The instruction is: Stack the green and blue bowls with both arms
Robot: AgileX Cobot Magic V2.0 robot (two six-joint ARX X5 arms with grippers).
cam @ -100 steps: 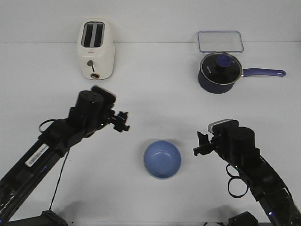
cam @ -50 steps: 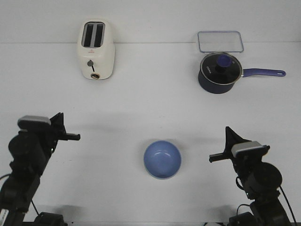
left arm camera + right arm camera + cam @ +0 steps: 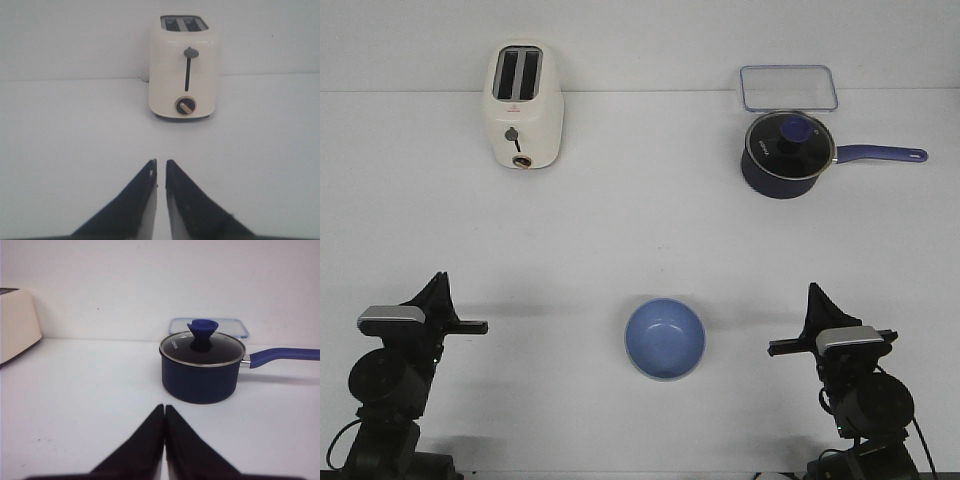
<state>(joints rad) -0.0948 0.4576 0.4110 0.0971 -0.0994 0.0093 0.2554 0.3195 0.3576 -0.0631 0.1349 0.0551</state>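
Front view: blue bowl [image 3: 665, 339] lies between both empty claws (pinched nearly closed).

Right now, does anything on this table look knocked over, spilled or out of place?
Nothing stands out. The blue bowl sits upright, the toaster stands straight, and the saucepan has its lid on. No spills. Only one bowl shows; no separate green bowl is visible.

From my front camera I see only the blue bowl [image 3: 665, 339]; whether a green bowl sits under it I cannot tell. Both arms run off the lower edge. In the right wrist camera the toaster [image 3: 17, 325] is cut by the frame's side, the saucepan [image 3: 200, 370] hides most of the clear container [image 3: 235, 326], and its handle runs out of frame.
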